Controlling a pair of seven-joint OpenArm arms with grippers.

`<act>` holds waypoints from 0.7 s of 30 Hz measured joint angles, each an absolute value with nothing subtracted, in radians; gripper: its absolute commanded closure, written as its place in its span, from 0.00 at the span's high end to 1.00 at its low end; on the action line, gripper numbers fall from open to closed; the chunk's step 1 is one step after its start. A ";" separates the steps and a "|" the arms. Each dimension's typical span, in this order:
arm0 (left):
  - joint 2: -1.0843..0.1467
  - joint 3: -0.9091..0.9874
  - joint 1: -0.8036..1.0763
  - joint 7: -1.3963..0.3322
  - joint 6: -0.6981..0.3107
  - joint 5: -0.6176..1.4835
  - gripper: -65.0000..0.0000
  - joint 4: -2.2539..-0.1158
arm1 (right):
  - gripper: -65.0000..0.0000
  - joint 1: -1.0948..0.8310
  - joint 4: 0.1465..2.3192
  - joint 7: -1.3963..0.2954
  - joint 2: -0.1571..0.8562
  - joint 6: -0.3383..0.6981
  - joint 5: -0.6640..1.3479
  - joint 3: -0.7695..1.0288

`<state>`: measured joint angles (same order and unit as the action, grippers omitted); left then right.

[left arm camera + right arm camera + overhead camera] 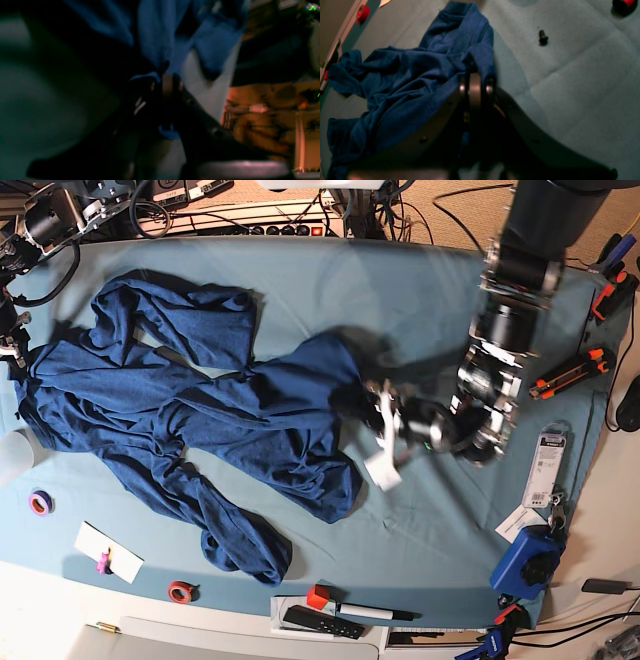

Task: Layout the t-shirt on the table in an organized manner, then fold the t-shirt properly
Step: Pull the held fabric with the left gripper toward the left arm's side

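Observation:
The dark navy t-shirt (190,415) lies crumpled across the left and middle of the teal table (420,290). My left gripper (378,415) is shut on the shirt's right edge, raised over the table. In the left wrist view the left gripper (167,75) pinches blue fabric (155,37) that hangs around it. In the right wrist view my right gripper (476,75) is shut on a fold of the shirt (402,75), which spreads to its left over the table (570,87). In the base view the right gripper shows at the left edge.
A red tape roll (180,590), a purple tape roll (40,502) and a white note (108,552) lie near the front edge. Orange cutters (570,375) and a blue box (530,565) sit at the right. A black screw (542,37) lies on the cloth.

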<state>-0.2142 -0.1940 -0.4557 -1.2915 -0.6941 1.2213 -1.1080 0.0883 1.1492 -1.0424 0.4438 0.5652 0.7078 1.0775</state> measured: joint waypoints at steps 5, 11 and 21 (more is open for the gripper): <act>-0.297 -0.174 -0.453 -1.401 -0.697 1.366 0.00 -1.314 | 0.00 0.088 1.149 -1.041 0.444 0.566 0.708 1.077; -0.367 -0.105 -0.429 -1.406 -0.697 1.454 0.00 -1.570 | 0.00 0.087 1.149 -1.042 0.444 0.566 0.708 1.076; -0.424 -0.089 -0.251 -1.417 -0.698 1.458 0.00 -2.128 | 0.00 0.084 1.149 -1.042 0.444 0.566 0.707 1.076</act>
<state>-0.4244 -0.0895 -0.2508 -1.4166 -0.6975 1.4582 -2.1281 0.0845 1.1492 -1.0424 0.4438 0.5655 0.7074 1.0763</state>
